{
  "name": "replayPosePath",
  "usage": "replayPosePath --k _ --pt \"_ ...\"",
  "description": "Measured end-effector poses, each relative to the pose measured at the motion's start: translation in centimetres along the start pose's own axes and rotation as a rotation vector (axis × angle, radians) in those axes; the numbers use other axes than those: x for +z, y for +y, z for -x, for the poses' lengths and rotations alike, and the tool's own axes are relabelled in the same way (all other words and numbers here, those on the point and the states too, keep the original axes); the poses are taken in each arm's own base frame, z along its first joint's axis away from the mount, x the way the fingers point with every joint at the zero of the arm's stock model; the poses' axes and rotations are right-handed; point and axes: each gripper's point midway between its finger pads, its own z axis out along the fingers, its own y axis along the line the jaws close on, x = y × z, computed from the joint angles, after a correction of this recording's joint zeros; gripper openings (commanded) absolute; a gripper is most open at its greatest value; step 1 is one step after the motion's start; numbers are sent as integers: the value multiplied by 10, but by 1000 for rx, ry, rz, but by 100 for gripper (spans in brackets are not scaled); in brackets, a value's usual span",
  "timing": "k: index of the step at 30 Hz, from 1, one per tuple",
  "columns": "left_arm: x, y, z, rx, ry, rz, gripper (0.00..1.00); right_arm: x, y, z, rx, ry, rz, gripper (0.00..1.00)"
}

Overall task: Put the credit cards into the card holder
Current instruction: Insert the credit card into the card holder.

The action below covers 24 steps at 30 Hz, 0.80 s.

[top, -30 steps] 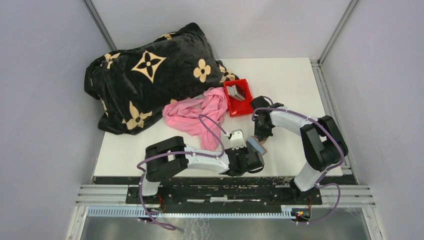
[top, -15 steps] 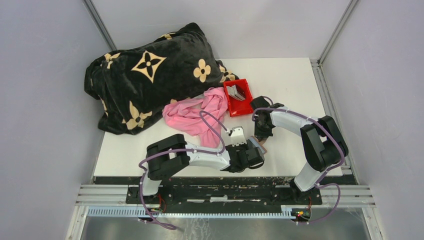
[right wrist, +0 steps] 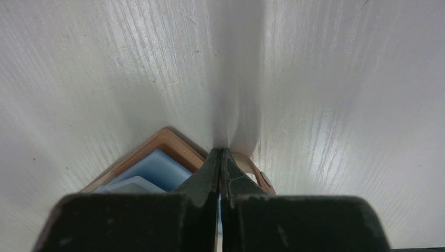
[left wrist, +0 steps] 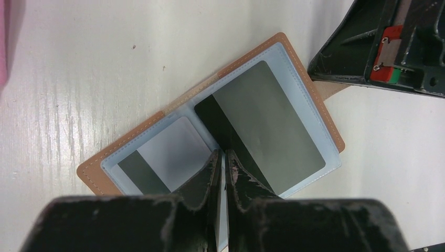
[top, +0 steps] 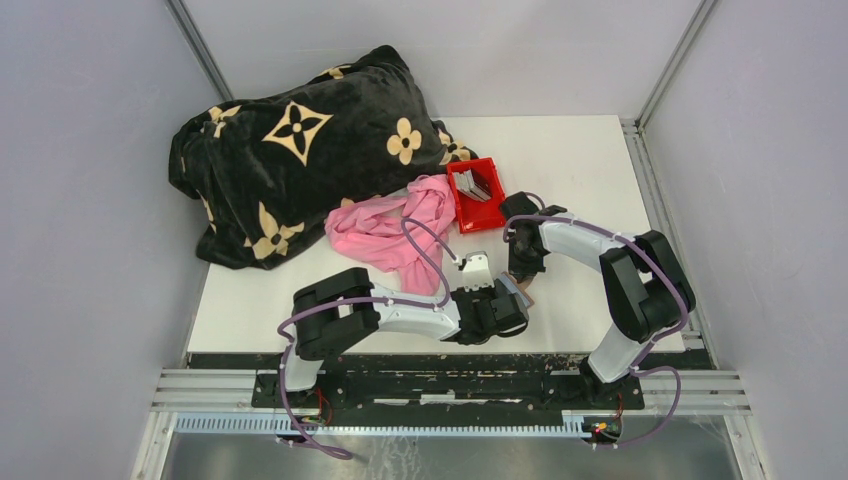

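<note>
White table (top: 580,160), grey walls (top: 90,150); card holder (left wrist: 181,107) lies open.

White table (top: 590,160) bears blanket (top: 290,150), pink cloth (top: 385,235), red bin (top: 481,226), open card holder (left wrist: 183,107).

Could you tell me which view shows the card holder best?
Left wrist: the card holder lies open, cards in both pockets. Right wrist shows only a corner and tab; in the top view the arms mostly hide it.
</note>
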Motion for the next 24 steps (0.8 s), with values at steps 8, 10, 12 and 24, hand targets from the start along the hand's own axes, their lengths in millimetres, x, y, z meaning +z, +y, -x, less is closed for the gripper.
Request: replayPosePath --k 8,10,12,24 --pt "1 -2 2 0 -4 -7 14 0 1 -1 -18 -12 -17 1" --pt "2 -2 4 -4 -6 -6 14 0 1 -1 -22 -15 -21 1" --pt "4 -1 6 -9 -8 -4 14 0 2 -1 -30 -20 -25 1" --pt "12 4 16 -14 -18 14 14 -1 5 -1 -46 -45 -30 1"
